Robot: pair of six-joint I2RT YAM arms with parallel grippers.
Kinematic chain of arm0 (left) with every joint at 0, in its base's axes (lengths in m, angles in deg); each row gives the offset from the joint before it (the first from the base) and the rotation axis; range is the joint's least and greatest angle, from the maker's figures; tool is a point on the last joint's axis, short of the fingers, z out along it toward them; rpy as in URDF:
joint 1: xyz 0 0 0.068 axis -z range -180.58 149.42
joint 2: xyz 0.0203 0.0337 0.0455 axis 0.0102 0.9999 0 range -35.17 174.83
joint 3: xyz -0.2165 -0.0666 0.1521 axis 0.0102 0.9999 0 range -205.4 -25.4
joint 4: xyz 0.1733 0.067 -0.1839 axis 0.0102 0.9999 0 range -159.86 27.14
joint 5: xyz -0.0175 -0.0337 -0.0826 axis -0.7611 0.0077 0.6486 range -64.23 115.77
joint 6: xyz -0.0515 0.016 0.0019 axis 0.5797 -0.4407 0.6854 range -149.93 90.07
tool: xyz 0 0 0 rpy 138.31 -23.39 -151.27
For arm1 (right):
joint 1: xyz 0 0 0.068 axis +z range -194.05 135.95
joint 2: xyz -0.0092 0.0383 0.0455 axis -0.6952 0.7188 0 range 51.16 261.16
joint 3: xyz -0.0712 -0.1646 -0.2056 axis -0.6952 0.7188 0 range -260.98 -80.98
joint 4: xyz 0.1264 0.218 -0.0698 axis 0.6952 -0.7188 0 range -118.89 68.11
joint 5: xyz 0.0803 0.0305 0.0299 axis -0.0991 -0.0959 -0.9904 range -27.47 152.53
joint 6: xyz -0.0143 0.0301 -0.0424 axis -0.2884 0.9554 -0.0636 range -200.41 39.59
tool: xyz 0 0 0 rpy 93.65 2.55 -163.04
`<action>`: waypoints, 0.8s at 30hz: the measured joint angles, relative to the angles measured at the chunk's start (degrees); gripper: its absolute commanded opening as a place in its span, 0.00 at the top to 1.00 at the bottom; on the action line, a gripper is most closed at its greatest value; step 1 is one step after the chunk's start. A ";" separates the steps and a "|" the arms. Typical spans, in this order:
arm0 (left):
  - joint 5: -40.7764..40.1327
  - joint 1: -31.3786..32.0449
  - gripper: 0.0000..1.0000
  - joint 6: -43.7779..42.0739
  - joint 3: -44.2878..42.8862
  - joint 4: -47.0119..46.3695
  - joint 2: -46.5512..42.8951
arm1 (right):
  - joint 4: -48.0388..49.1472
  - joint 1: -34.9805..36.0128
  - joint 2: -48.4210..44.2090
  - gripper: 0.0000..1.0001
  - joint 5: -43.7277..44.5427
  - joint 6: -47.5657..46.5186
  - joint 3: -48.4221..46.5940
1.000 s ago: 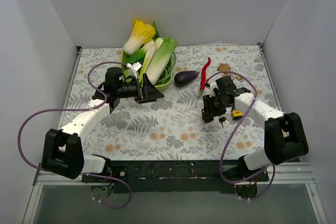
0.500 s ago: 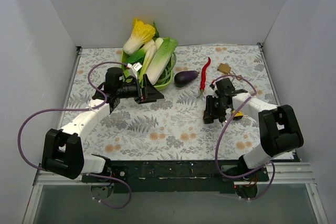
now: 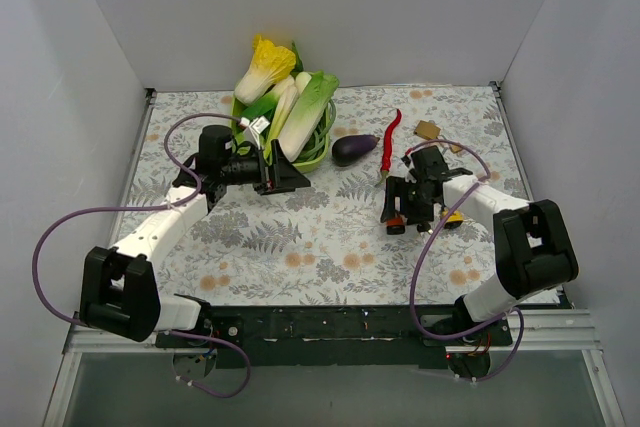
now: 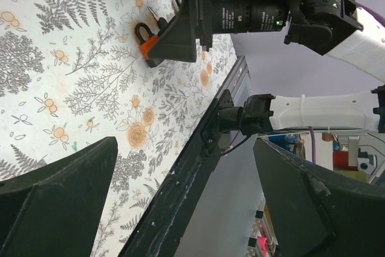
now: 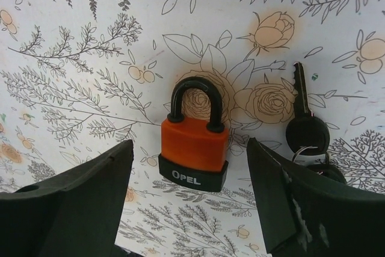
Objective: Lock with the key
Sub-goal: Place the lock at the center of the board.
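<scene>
Black fingers of the left hand (image 3: 283, 176) stand spread wide, holding nothing, well apart from the work. Further right, the right hand (image 3: 400, 207) is the nearer one. Its fingers hang apart over the orange padlock (image 5: 194, 142), which lies flat on the bench (image 3: 300, 237) between them, shackle pointing away from the wrist. The key (image 5: 304, 118) lies just beside it on the right, parallel, blade pointing the same way. A second ago these fingers stood closer together.
</scene>
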 measured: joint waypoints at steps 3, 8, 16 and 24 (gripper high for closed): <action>-0.04 -0.74 0.02 -2.03 -1.27 2.14 -0.11 | -1.99 -0.17 0.00 0.15 -0.33 -0.61 -1.44; -1.14 -1.38 0.02 -9.44 -9.68 11.08 0.81 | -4.50 -0.33 -0.70 0.07 -2.10 -5.73 -9.27; -8.76 -2.16 0.02 -21.11 -24.24 17.33 2.58 | -7.02 -8.59 1.38 0.05 -10.03 -23.63 -32.26; -20.96 -2.16 0.02 -24.11 -24.20 18.56 2.01 | -12.35 -21.64 16.70 0.09 -12.20 -36.06 -50.56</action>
